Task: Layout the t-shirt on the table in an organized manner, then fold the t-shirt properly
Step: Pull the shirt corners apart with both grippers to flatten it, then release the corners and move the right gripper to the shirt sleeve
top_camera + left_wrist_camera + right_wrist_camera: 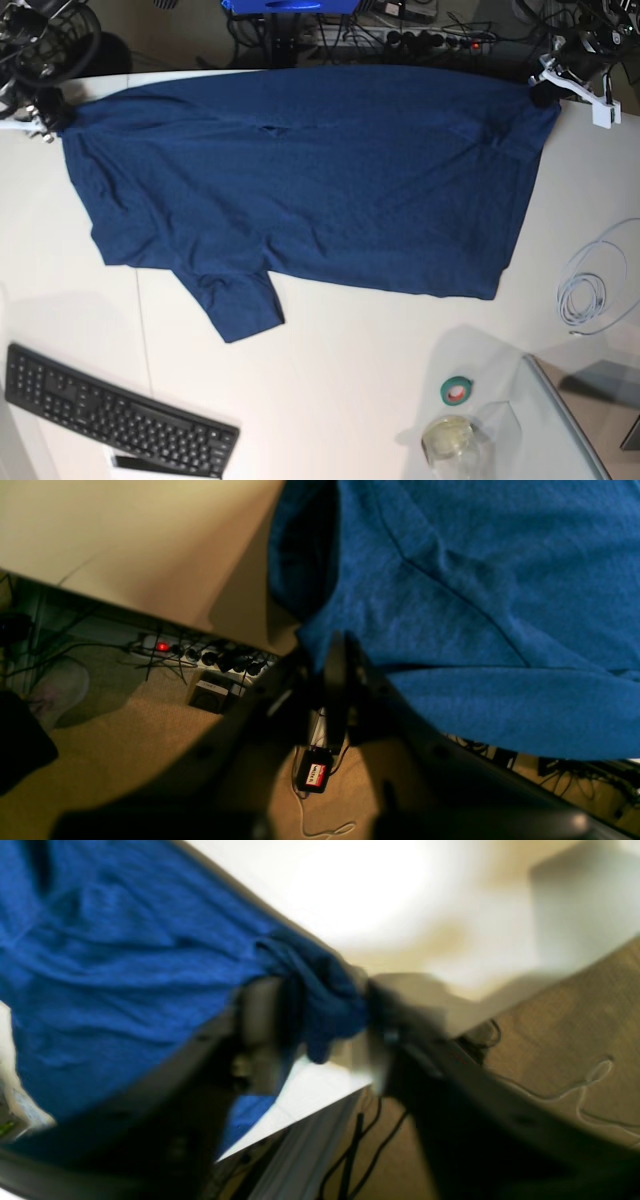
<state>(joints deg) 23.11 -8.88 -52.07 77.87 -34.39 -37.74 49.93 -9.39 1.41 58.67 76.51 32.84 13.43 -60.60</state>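
The t-shirt is lying spread along the desk's far edge; right tool is gaping around a corner, left tool is looking nearly shut beside the hem.

The t-shirt is soft, matt cloth; the desk smooth and white; the keyboard matt black plastic.

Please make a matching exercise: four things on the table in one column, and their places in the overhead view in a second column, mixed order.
Things:
1. dark navy blue fabric t-shirt
2. black computer keyboard
3. green roll of tape
4. coiled white cable

Places:
A. right edge of the white table
B. lower left corner
C. spread across the far half
D. lower right of centre

Pairs: 1-C, 2-B, 3-D, 4-A
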